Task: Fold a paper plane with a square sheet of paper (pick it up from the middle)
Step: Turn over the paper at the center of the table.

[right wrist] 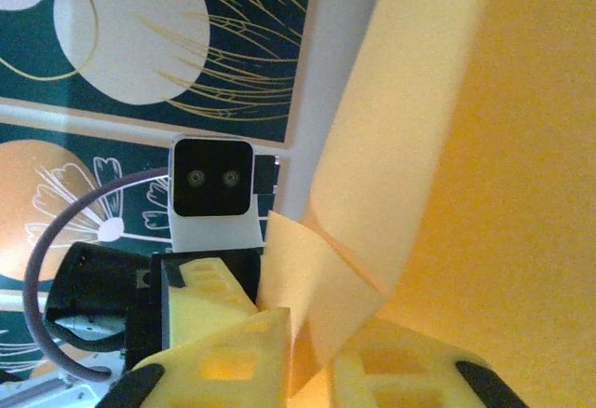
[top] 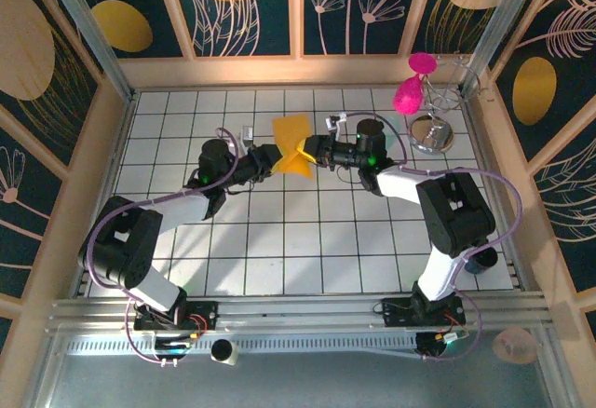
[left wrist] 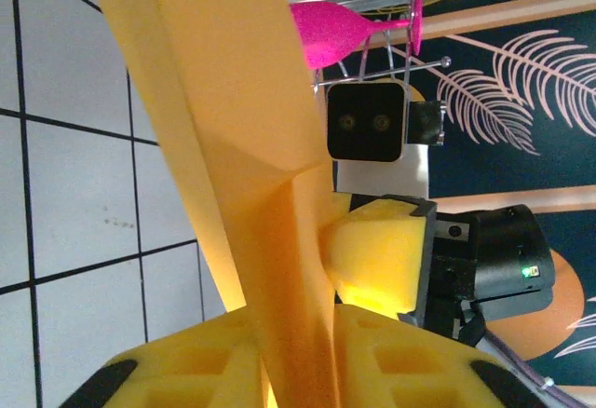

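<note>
Half-folded, the square sheet of paper [top: 291,134] hung above the tabletop [top: 279,259], left of the pink glass [top: 406,98], the left tool [top: 283,159] closing on it; the right tool [top: 313,152] sat close around it, its grip unclear. Uneven pulling could tear it or let it slip

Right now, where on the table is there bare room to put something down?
Bare tiles lie near the front between the arm bases, and in the back left corner by the left wall. Crowded: the middle, where the left gripper and right gripper meet at the folded paper, and the back right corner with the pink glass.
</note>
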